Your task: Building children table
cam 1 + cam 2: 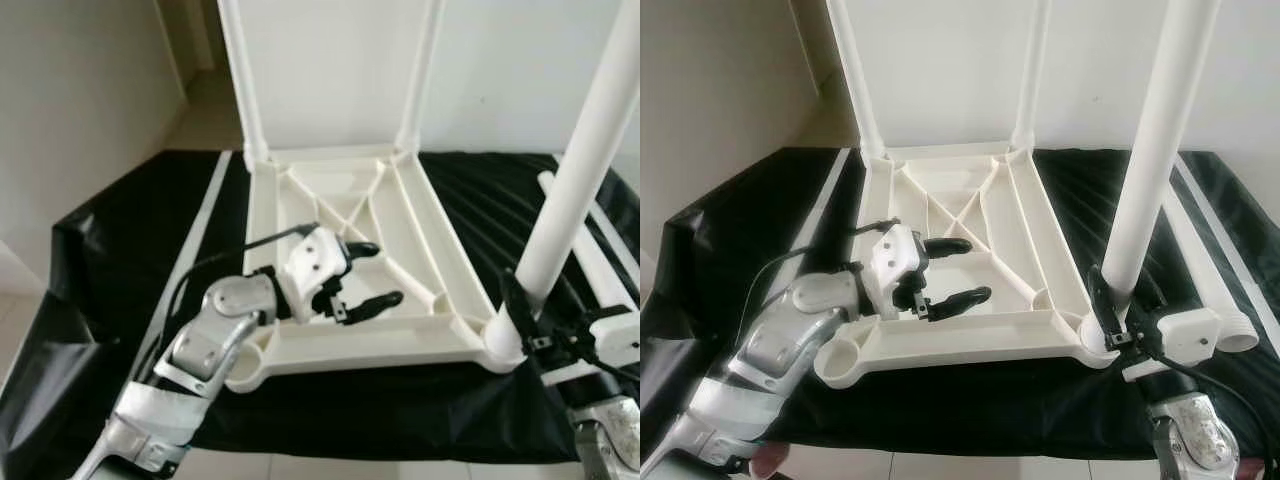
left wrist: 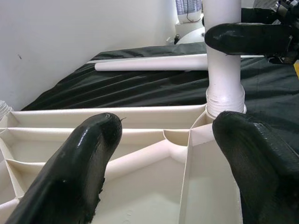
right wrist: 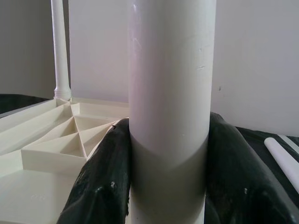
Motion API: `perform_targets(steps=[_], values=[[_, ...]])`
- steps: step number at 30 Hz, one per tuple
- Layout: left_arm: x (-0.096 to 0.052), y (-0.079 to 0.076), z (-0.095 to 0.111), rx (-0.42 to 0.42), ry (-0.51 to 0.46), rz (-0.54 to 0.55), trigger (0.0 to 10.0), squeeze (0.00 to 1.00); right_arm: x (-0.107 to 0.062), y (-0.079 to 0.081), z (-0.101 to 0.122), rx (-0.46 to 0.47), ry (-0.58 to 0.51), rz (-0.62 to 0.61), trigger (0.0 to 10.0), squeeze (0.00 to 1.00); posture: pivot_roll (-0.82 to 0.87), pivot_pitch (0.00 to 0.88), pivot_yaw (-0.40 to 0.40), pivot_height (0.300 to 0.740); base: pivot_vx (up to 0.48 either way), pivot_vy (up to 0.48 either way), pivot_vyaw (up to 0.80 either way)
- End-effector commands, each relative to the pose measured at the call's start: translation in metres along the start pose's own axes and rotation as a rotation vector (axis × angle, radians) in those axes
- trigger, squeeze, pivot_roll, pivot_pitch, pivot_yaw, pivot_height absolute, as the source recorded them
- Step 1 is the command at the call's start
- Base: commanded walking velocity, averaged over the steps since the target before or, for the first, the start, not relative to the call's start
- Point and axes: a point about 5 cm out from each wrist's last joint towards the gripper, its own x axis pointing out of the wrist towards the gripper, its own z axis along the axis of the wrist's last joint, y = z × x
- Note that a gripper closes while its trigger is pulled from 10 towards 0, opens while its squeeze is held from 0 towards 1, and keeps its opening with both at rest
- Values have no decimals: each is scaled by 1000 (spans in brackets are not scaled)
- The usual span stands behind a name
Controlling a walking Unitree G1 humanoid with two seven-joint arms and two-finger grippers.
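A white plastic tabletop [image 1: 345, 225] lies upside down on a black sheet, ribs facing up. Two white legs [image 1: 240, 70] stand in its far corners. A third white leg [image 1: 585, 170] stands upright in the near right corner socket, and my right gripper [image 1: 520, 310] is shut on its base [image 3: 168, 140]. My left gripper [image 1: 365, 275] hovers open over the near left part of the tabletop, with nothing between its fingers [image 2: 84, 158]. The near left corner socket [image 1: 840, 362] holds no leg.
A loose white leg [image 1: 1200, 260] lies on the black sheet [image 1: 130, 260] to the right of the tabletop. A white wall stands behind. The sheet's front edge drops to a pale tiled floor [image 1: 330, 468].
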Motion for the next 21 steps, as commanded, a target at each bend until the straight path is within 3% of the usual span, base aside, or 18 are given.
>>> perform_targets(steps=[1,7,13,21], values=[[0,1,0,7,9,-58,10000,0,-11,1,-22,55,138,-15,10000,0,-63,11,70,740,0,0,0],[1,2,1,13,7,-60,10000,0,-5,2,-17,34,99,-17,10000,0,-63,8,74,740,0,0,0],[0,2,2,10,4,-59,10000,0,-9,9,-17,212,106,14,10000,0,-57,7,73,740,0,0,0],[0,2,2,14,7,-65,10000,0,-20,5,-20,110,150,12,10000,0,-59,10,79,740,0,0,0]])
